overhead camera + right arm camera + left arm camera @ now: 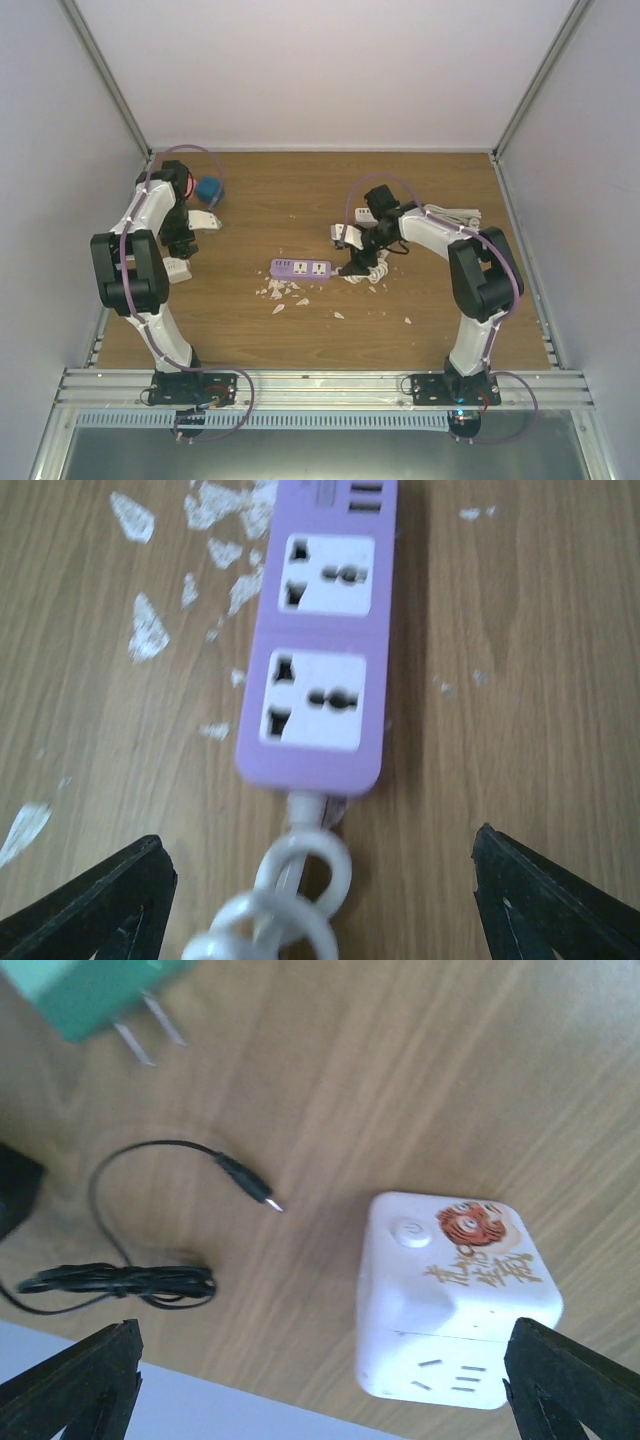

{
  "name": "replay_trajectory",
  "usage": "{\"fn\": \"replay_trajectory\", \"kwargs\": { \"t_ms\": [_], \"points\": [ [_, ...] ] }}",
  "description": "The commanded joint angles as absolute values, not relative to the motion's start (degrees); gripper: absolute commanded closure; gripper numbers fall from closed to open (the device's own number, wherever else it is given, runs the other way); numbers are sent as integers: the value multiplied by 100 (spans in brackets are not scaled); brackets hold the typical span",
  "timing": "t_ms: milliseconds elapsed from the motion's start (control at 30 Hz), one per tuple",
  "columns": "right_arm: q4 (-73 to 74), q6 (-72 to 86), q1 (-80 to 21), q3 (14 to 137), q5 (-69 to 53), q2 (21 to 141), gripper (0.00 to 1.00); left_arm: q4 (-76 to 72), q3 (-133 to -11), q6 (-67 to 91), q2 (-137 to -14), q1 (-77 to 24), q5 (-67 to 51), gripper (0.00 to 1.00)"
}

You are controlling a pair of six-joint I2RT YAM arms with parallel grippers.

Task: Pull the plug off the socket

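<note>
Purple power strip [318,630] lies before spread right jaws; left jaws gape over white cube socket [455,1300].

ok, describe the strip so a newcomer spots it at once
Look at the middle of the wooden table, just left of the right claw. The strip lies flat there, with white chips scattered by it. It is the only purple thing lying on the table, with two white sockets on top, both empty.
</note>
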State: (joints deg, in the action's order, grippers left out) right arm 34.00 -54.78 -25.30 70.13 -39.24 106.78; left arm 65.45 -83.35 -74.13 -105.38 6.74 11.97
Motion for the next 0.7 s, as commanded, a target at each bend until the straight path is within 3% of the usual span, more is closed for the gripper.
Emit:
{"fn": "replay_trajectory", "kwargs": {
  "t_ms": [0, 200, 667],
  "points": [
    [4925, -6734, -2233, 7279, -3865, 10547, 19, 6486, -8721, -7204, -10576, 615, 750, 1],
    [5389, -7159, -2049, 7320, -3361, 10583, 30, 6041, -9093, -6846, -10566, 600, 253, 1],
    [5273, -6538, -1920, 7404, -2784, 11069, 48, 4689, -8356, -6310, -9779, -200, -506, 1]
  ]
}}
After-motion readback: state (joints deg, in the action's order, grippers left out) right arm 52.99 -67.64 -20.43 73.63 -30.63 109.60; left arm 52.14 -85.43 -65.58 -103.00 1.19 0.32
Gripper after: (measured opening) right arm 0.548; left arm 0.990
